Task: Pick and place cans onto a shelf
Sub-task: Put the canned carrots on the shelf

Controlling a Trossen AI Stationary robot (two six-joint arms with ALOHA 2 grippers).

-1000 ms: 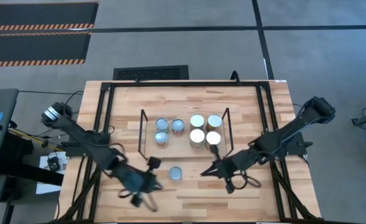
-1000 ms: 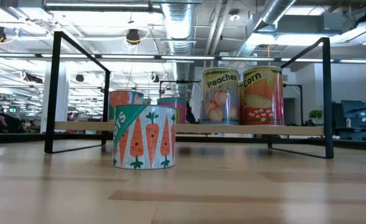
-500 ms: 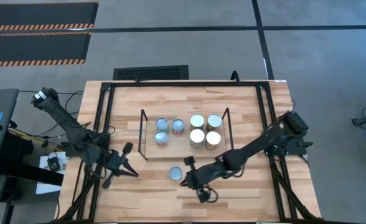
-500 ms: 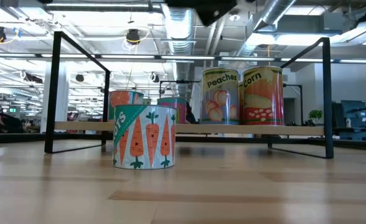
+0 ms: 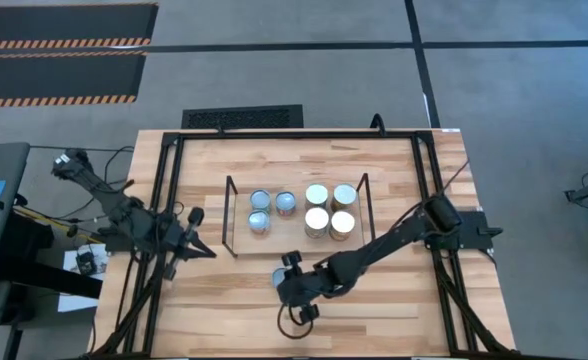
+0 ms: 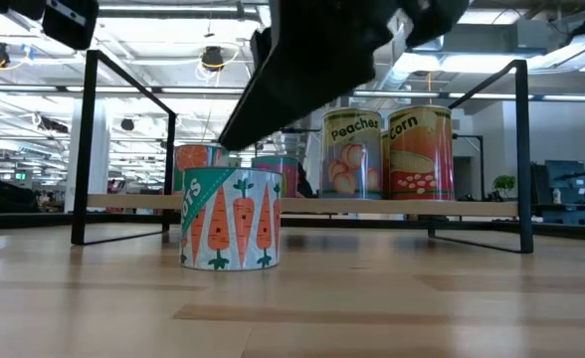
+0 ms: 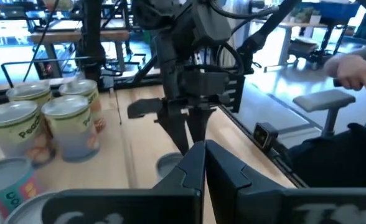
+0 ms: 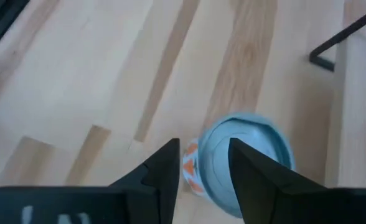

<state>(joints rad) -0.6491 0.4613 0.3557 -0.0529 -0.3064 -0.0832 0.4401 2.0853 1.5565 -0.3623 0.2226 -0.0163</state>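
Seven cans (image 5: 315, 210) standing on the shelf (image 5: 236, 245); one carrot-labelled can (image 6: 231, 220) alone on the bench (image 5: 394, 295) before it; right gripper (image 5: 286, 274) above that can, fingers narrowly parted; left gripper (image 5: 196, 246) aside, fingers pressed together.

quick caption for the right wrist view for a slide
Right gripper, fingers open, hovers above the lone carrot can standing on the wood table beside a shelf leg.

"Peaches" on a shelf can (image 6: 352, 154), "Corn" on its neighbour (image 6: 419, 154)
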